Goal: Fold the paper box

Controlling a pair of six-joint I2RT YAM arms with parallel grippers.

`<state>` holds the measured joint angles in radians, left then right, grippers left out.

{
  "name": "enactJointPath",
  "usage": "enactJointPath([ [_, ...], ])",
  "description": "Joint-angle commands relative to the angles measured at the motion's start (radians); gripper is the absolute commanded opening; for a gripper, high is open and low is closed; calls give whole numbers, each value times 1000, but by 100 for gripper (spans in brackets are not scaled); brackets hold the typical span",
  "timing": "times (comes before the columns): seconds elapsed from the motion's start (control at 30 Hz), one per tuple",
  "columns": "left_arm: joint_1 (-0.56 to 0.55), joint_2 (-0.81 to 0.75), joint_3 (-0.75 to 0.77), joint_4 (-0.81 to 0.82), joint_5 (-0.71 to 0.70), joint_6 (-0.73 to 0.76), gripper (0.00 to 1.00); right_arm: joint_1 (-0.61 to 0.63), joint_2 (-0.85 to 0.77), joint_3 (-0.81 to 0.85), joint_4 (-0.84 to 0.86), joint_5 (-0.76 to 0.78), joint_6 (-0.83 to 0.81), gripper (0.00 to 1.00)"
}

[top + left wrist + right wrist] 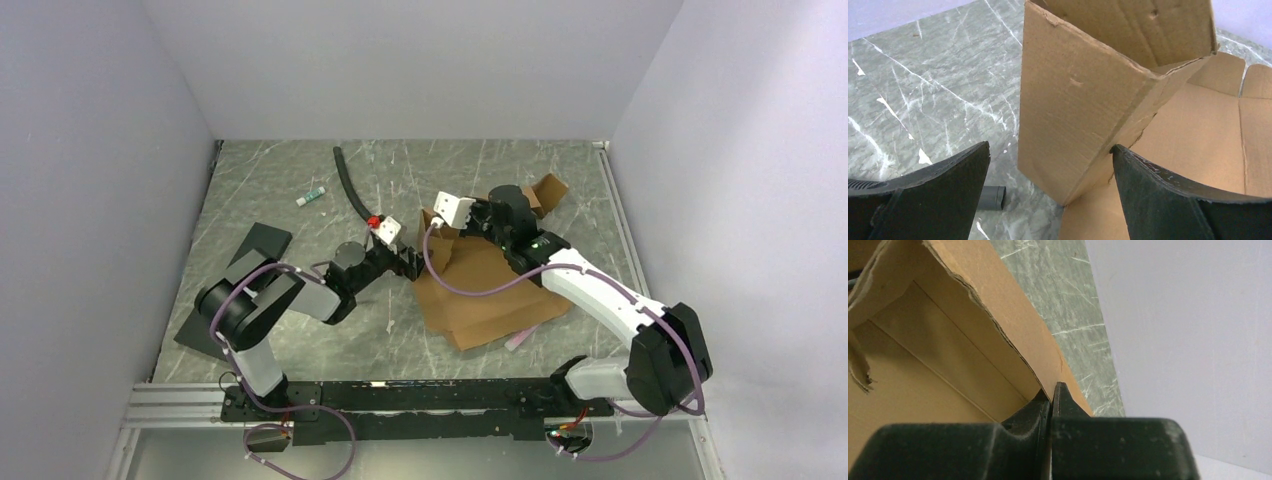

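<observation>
The paper box (487,287) is a brown cardboard sheet lying at centre right, with its left wall raised. In the left wrist view that raised wall (1073,100) stands upright with its corner between my fingers. My left gripper (412,264) is open, one finger (943,185) outside over the table and the other finger (1168,195) over the box floor. My right gripper (447,231) is shut on the upper edge of a box wall (1013,325), with the cardboard pinched between its fingertips (1062,400).
A black hose (350,185) and a small white tube (311,196) lie behind the left gripper. A black flat pad (240,280) lies at left. A pink item (520,338) pokes from under the box. A grey cylinder end (994,197) lies by the left finger.
</observation>
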<state>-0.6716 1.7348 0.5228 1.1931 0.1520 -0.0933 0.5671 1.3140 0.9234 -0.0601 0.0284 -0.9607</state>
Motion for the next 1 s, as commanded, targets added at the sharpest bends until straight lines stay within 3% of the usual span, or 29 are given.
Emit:
enactJointPath([
  [0.0,-50,17,-24,141,-132,35,96,39,-24,-92,-76,-45,72,0],
  [0.1,-77,26,-39,162,-215,42,97,52,-38,-121,-67,-35,67,2],
  [0.27,-106,40,-84,246,-240,33,98,54,-39,-52,-101,-31,105,19],
  [0.47,-114,26,-108,264,-260,33,99,59,3,39,-142,-44,191,19],
  [0.73,-122,-11,-86,209,-316,23,99,72,-48,-106,-81,-75,238,20],
  [0.87,-133,-23,-122,268,-264,-1,99,75,-49,-123,-48,-3,244,38],
  [0.97,-134,-39,-160,297,-208,-24,100,74,-30,-70,-56,14,245,42],
])
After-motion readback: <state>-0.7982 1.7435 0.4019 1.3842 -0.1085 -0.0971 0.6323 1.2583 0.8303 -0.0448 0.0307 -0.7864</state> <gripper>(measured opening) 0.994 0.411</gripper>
